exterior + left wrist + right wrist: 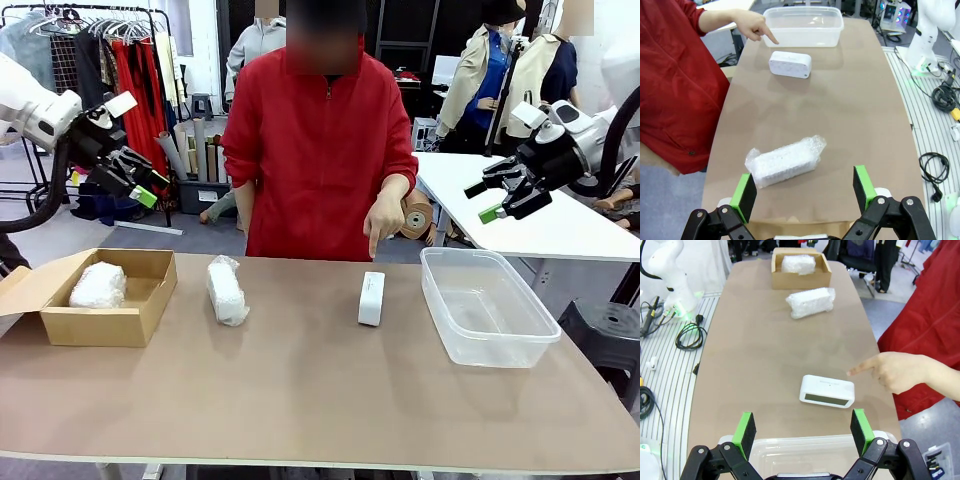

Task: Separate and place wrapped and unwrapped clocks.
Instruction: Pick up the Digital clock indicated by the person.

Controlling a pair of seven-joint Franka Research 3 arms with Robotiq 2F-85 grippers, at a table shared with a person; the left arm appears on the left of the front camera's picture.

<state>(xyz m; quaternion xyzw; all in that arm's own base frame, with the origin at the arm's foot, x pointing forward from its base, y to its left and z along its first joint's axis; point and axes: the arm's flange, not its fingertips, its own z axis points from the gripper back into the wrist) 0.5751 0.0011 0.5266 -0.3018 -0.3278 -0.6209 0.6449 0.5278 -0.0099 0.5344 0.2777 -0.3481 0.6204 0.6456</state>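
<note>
Two wrapped clocks (pixel 97 285) (pixel 226 291) and one unwrapped clock (pixel 371 298) lie out; left claw (pixel 148 186) and right claw (pixel 482 201) gape empty.

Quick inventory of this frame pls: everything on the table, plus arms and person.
wrapped clock in box: 1, white in clear bubble wrap, inside the cardboard box
wrapped clock on table: 1, white in clear bubble wrap, on the table right of the box
unwrapped clock: 1, white, on the table left of the tub
cardboard box: 1, brown, open, table's left end
plastic tub: 1, clear, no lid, table's right end
table: 1, tan top
person's hand: 1, pointing down at the unwrapped clock
left gripper: 1, black, green pads, raised at the left, jaws open
right gripper: 1, black, green pads, raised at the right, jaws open
</note>
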